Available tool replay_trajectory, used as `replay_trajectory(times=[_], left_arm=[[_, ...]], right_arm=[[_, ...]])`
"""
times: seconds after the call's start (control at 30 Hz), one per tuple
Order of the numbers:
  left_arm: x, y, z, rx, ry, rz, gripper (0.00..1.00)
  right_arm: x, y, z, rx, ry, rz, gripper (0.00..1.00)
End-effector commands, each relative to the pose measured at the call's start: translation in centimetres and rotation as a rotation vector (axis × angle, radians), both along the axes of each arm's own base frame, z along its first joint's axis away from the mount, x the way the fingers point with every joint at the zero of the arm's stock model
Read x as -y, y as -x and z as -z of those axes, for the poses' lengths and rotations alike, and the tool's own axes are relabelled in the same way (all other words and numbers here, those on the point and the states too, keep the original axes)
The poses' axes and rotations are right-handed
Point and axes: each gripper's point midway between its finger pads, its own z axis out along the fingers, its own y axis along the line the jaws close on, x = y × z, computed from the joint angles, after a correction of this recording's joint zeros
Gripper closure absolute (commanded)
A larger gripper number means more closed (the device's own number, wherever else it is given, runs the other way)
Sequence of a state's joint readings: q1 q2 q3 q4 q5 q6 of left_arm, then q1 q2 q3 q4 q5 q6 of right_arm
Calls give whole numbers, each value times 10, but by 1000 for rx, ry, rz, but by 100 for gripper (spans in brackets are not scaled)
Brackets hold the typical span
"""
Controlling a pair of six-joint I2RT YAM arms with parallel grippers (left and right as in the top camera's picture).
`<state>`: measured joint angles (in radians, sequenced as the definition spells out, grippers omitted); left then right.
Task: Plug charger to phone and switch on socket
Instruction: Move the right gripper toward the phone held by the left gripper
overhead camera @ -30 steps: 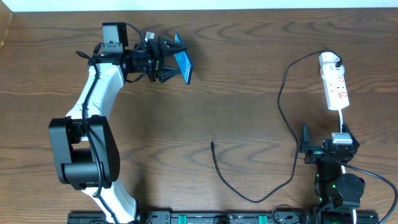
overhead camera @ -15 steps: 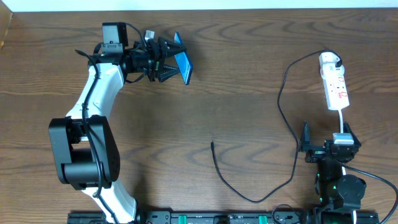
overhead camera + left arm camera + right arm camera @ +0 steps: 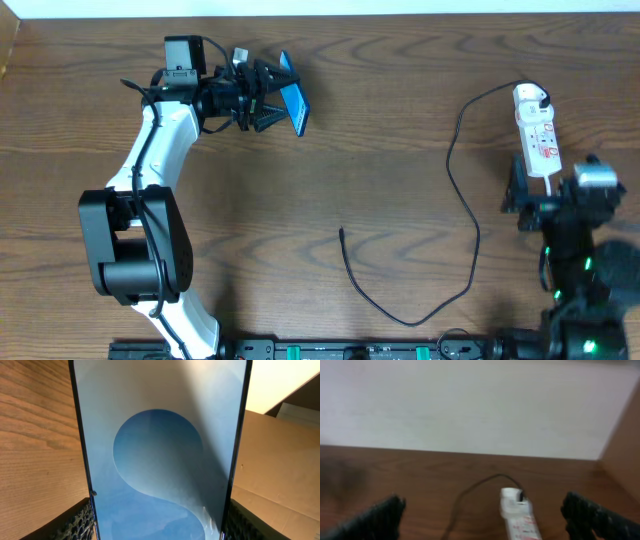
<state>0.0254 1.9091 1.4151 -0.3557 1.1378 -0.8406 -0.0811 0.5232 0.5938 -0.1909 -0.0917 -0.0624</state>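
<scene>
My left gripper (image 3: 268,105) is shut on the phone (image 3: 295,106) and holds it tilted above the far left of the table. The phone's blue screen (image 3: 160,450) fills the left wrist view, with my fingers (image 3: 160,532) pressed on both of its long edges. The charger (image 3: 455,160) lies loose on the table. Its black tip (image 3: 341,233) is at mid-table, and its white plug (image 3: 530,96) sits in the far end of the socket (image 3: 540,138). My right gripper (image 3: 550,192) is open and empty at the socket's near end. In the right wrist view, blurred, the socket (image 3: 520,517) lies between my open fingers (image 3: 485,527).
The cable loops toward the front edge (image 3: 405,322) before rising to the socket, and it shows in the right wrist view (image 3: 470,491). The left arm's base (image 3: 244,349) stands at the front left. A pale wall (image 3: 470,405) lies beyond the table's far edge.
My right gripper has moved away from the front edge toward the socket's near end, and the right wrist view is blurred by motion. The left gripper and phone have not moved.
</scene>
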Motion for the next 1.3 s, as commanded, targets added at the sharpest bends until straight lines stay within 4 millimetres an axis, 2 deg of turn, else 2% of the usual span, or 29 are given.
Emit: replay_trajectory(times=[0.0,0.17,0.2,0.27,0.33,0.43,0.47,0.63,0.73,0.83,0.93,1.0,1.07,1.13,1.27], left_arm=[[1,1,-22,66,13,18,93],[1,1,-22,66,10,16,93],[1,1,-22,66,10,16,92],[1,1,-21,65,7,13,93],[-1,-2,-18,61,-14,-3,92],[-3,-3,-15,57,-29,-14,93],[-4,-3,-15,57,-34,-18,93],[-6,-9,2,-13,-115,-97,93],[0,-7,13,-52,-176,-123,93],[17,-4,20,-55,-220,-108,93],[33,0,25,-75,-251,-112,93],[43,3,26,-98,-255,-116,93],[51,6,26,-117,-248,-114,93],[60,10,26,-142,-239,-111,93],[72,16,26,-166,-230,-98,93]], right_arm=[[-31,-22,-8,-97,-44,-186,1],[-75,-46,5,-248,-158,-465,1],[-86,-57,12,-314,-272,-524,1],[-91,-69,26,-398,-403,-526,1],[-100,-83,51,-518,-568,-551,1],[-117,-86,62,-569,-633,-650,1],[-129,-87,64,-574,-644,-727,1],[-167,-87,67,-563,-611,-874,1],[-191,-85,68,-556,-574,-918,1],[-216,-75,71,-573,-544,-955,1],[-231,-70,74,-583,-517,-957,2],[-241,-70,80,-592,-489,-922,10],[-243,-73,87,-615,-496,-856,9],[-242,-78,98,-653,-519,-743,4],[-240,-81,114,-692,-514,-597,4]])
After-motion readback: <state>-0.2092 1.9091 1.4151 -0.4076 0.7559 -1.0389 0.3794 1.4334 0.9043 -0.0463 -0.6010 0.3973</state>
